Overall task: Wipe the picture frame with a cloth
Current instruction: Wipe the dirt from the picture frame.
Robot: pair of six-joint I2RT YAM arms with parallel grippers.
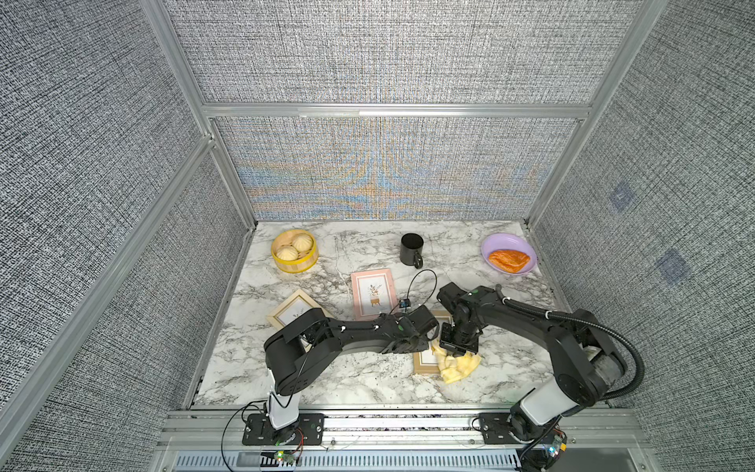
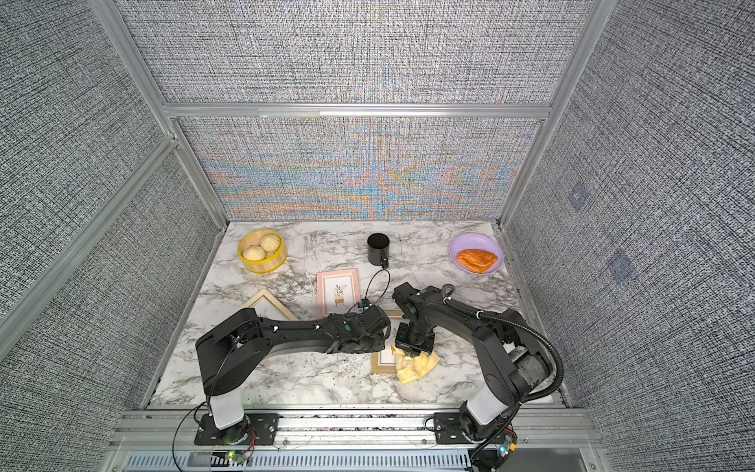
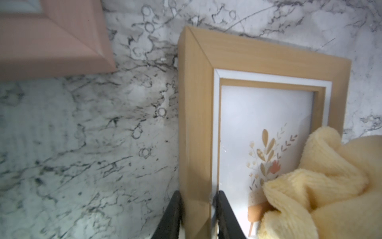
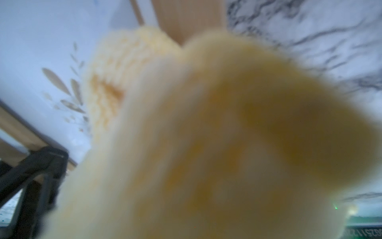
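Tabletop (image 1: 327, 380) of veined white marble: light wooden rectangular picture frame (image 3: 194, 124) flat near its front edge, pale yellow fluffy cloth (image 1: 457, 365) bunched on it. Right end effector (image 1: 456, 348) clamps the cloth; left end effector (image 3: 198, 215) pinches a frame rail.

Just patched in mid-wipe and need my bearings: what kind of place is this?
Likely a lab test cell, not a home: grey fabric panels on aluminium rails box in a marble-look tabletop.
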